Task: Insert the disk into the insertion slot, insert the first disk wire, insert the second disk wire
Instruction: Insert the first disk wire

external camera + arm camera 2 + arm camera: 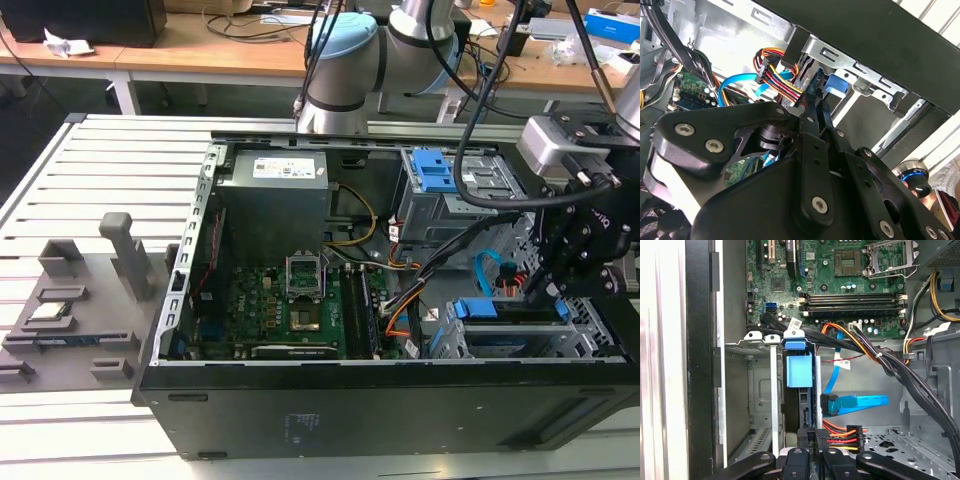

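**Gripper clamped on the power plug at the seated disk**

At the exterior view's left, a grey fixture tray [70,320] lies on the slatted table [110,170]. Beside it the computer case [330,410] lies open.

Inside the case, the power supply [275,200] carries a white label whose print is too small to read. The motherboard [290,310] lies below it in that view. Further right stands the upper bay [440,185] with blue tabs, and the arm [345,60] rises behind the case.

At the far right the gripper [540,290] reaches down into the case corner. There the disk [478,308] sits on edge in the insertion slot [470,345].

In the first wrist view, the disk's blue frame [797,367] is seated between the slot's silver walls [757,390]. The gripper [814,442] is at the disk's end, its fingers drawn together on the black plug of the first disk wire [840,434]. The second wrist view shows the same grip [815,107], with the coloured strands [777,75] running away from the fingertips.

The second disk wire [860,401] hangs loose just beside the slot, its plug apart from the disk. It also shows in the second wrist view [735,82].

A thick black cable bundle [880,360] crosses over the slot's inner end, and an unreadable white tag [795,323] is fixed to it. A second small tag [842,364] hangs from a thin red wire. The gripper's own body hides much of the cage in the second wrist view.
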